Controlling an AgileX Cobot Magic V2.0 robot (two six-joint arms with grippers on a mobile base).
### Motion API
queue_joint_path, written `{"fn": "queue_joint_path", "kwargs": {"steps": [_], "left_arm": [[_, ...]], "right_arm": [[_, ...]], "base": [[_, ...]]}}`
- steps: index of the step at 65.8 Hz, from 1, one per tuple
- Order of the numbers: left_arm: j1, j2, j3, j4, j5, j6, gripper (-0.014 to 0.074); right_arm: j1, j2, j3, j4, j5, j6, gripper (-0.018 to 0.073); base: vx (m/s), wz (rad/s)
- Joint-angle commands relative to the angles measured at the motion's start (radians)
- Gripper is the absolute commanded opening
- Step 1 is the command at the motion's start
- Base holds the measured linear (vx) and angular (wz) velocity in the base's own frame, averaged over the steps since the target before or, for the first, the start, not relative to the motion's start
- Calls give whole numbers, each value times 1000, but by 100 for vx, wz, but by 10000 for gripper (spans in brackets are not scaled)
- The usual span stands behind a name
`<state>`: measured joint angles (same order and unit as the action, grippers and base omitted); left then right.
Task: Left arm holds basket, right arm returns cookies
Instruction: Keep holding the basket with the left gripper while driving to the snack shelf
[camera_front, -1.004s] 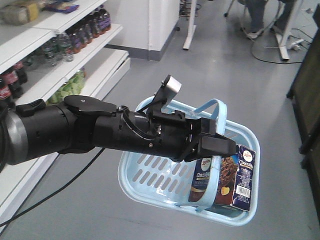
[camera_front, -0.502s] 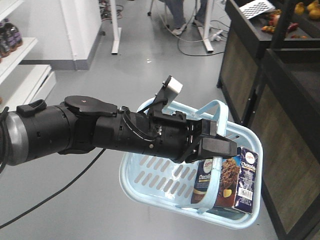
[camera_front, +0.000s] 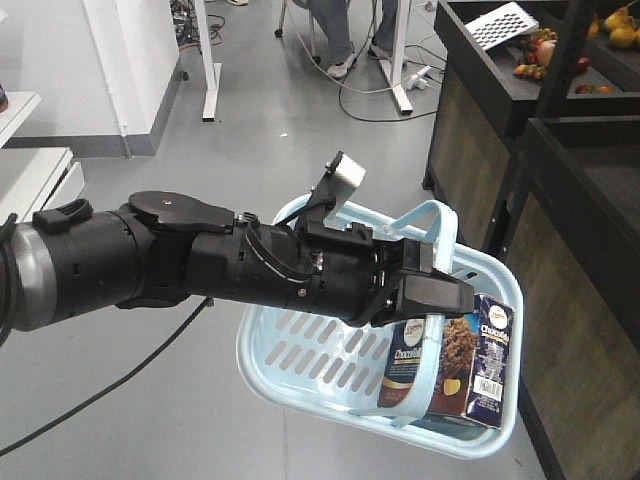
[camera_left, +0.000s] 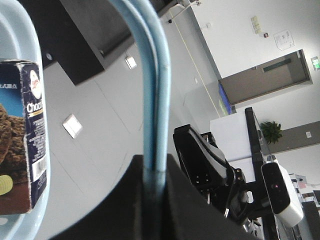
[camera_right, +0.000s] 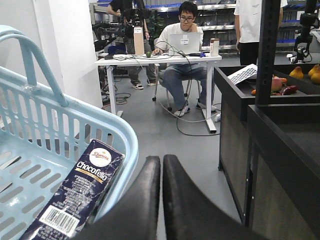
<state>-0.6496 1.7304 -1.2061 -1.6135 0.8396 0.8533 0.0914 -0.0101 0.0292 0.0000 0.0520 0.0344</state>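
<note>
My left arm (camera_front: 130, 265) reaches across the front view. Its gripper (camera_front: 432, 290) is shut on both loop handles of the light blue basket (camera_front: 300, 350) and holds it above the floor. In the left wrist view the handles (camera_left: 155, 90) run down between the closed jaws. The navy Chocofello cookies box (camera_front: 490, 365) stands tilted in the basket's near right corner. It also shows in the left wrist view (camera_left: 22, 145) and the right wrist view (camera_right: 75, 195). My right gripper (camera_right: 161, 167) is shut and empty, just outside the basket's rim (camera_right: 127, 145), beside the box.
A dark wooden produce stand (camera_front: 585, 210) with fruit (camera_front: 545, 45) stands close on the right. A white desk with a seated person (camera_right: 182, 45) is behind. A white shelf edge (camera_front: 20, 175) is at the left. A black cable (camera_front: 100, 400) lies on the grey floor.
The whole view has swung to the right: the bottle shelves have slid out at the left and the dark produce stand has come in at the right. The arm still holds the basket the same way.
</note>
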Motion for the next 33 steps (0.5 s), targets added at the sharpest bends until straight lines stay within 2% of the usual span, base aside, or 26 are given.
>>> {"fn": "queue_joint_path", "kwargs": {"steps": [1, 33], "left_arm": [[-2, -55, -41, -79, 41, 12, -6], [-2, -55, -41, -79, 41, 12, -6]], "right_arm": [[-2, -11, 2, -6, -70, -9, -3], [-2, -11, 2, -6, -70, -9, -3]], "base": [[36, 6], [38, 2]]}}
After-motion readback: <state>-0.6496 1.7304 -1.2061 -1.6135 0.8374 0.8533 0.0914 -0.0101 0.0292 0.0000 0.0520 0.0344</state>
